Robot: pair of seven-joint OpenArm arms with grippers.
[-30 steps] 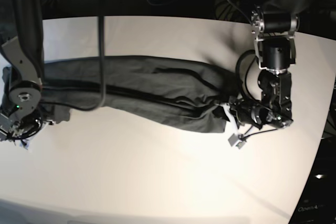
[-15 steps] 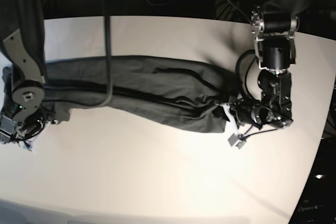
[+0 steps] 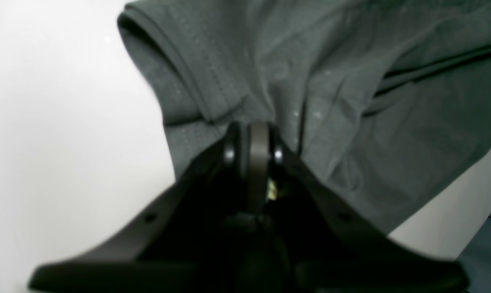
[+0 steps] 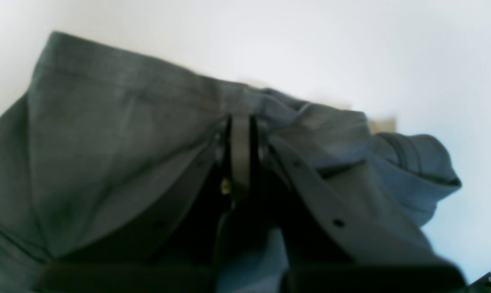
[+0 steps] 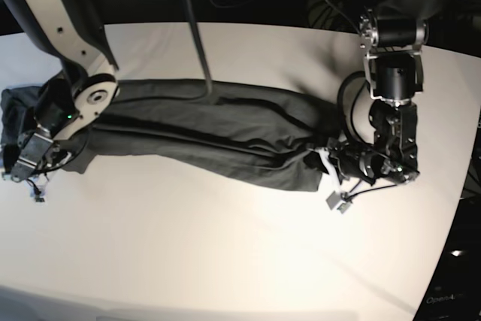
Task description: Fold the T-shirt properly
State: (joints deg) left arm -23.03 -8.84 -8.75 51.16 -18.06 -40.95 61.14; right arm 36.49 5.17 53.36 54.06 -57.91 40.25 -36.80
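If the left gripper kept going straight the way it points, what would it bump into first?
The T-shirt. The left gripper is shut on a fold of it, with more bunched cloth directly ahead. How thick that cloth lies over the table is unclear.

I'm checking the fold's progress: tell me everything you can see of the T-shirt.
The T-shirt is plain dark grey, looks like soft cotton, and is wrinkled. It lies stretched in a long band across the white table, creased lengthwise. The left gripper is shut on one end near a stitched hem; the right gripper is shut on the bunched opposite end.
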